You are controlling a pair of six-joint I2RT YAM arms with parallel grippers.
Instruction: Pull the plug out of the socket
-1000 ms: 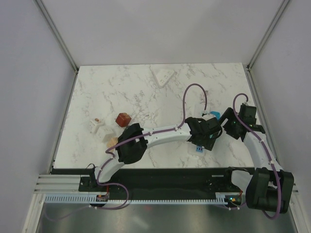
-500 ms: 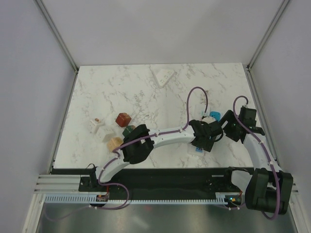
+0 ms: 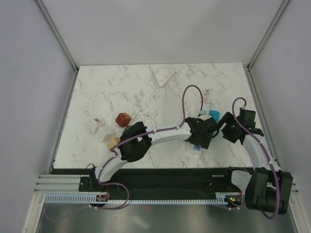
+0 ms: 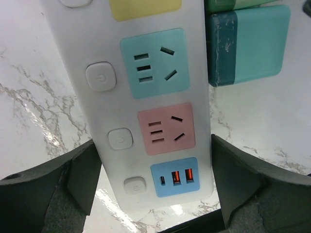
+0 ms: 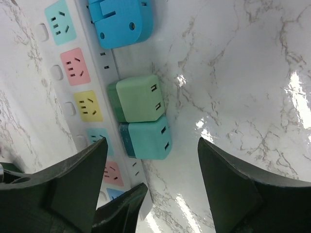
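- Strip (image 3: 196,148) lies right of centre on the table (image 3: 121,92). The left gripper (image 3: 199,141) is over its near end, the right gripper (image 3: 225,127) just right of it.
- Left wrist view: left fingers (image 4: 53,194) sit against both long edges at the USB end. I judge this a clamp to brace the strip for the pull.
- Right wrist view: right jaws are wide and hold nothing. They straddle the teal plug (image 5: 146,138), which touches the strip's edge beside a green plug (image 5: 138,99). Probably lining up a grasp.
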